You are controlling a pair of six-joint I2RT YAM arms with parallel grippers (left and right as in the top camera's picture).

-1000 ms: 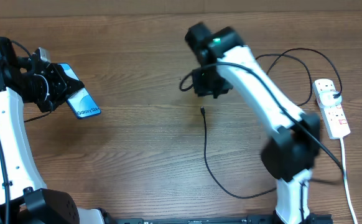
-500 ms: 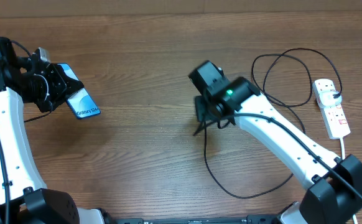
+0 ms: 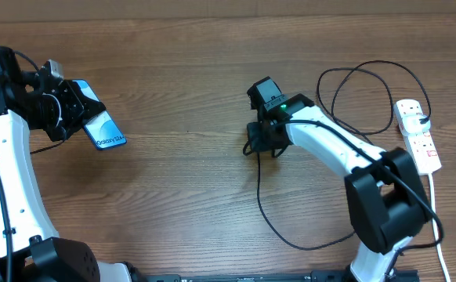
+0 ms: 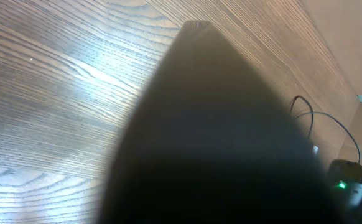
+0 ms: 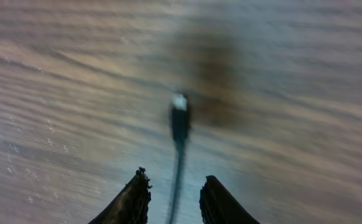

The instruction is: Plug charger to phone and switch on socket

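**At table centre: right gripper (image 5: pixel 173 200) astride the charger (image 5: pixel 180 118)**

Nearest the right wrist camera, two fingers (image 5: pixel 134 196) are seen spread, with the charger cable lying between them. Just beyond them, the connector tip is pointed toward 12 o'clock on the table (image 5: pixel 56 74). Seen from overhead, the cable is looped through 6 o'clock and round to the socket (image 3: pixel 418 137) at 3 o'clock. At 10 o'clock, the phone (image 3: pixel 106 131) is pinched, screen up, in the left gripper (image 3: pixel 77 110).
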